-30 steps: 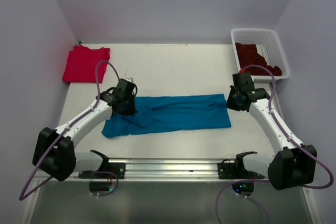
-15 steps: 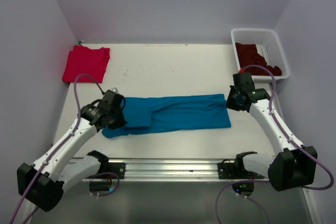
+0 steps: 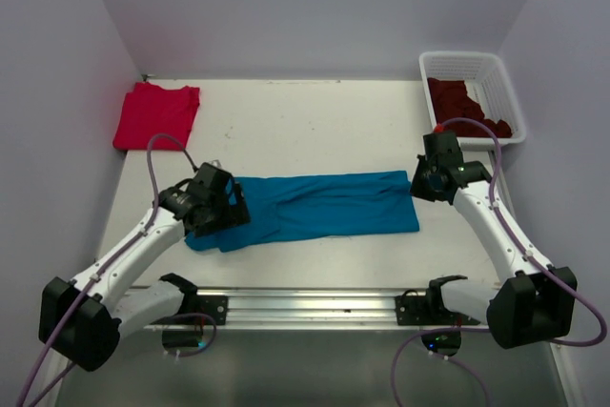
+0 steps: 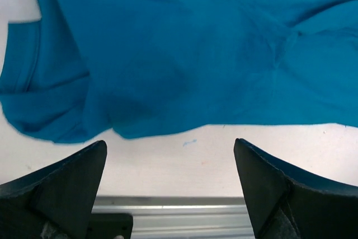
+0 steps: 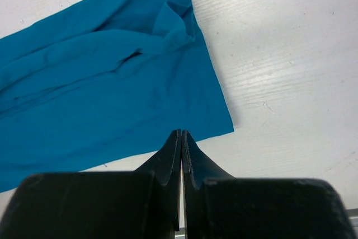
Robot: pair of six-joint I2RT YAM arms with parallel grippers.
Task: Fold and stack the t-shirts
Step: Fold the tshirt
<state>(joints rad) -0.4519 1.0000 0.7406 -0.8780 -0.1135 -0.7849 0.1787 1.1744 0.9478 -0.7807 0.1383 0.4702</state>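
Note:
A teal t-shirt lies folded into a long band across the middle of the table, also filling the left wrist view and the right wrist view. My left gripper hovers over its left end, open wide, with only bare table between the fingers. My right gripper is shut well above the band's right end, with no cloth between the jaws. A folded red t-shirt rests at the back left. Dark maroon t-shirts lie in the basket.
The white lattice basket stands at the back right corner. A metal rail carrying the arm bases runs along the near edge, and shows below the left fingers. Walls close in the left, back and right sides.
My left gripper drew the teal shirt's left end toward the front left, then opened and let it go. The right arm has not moved.

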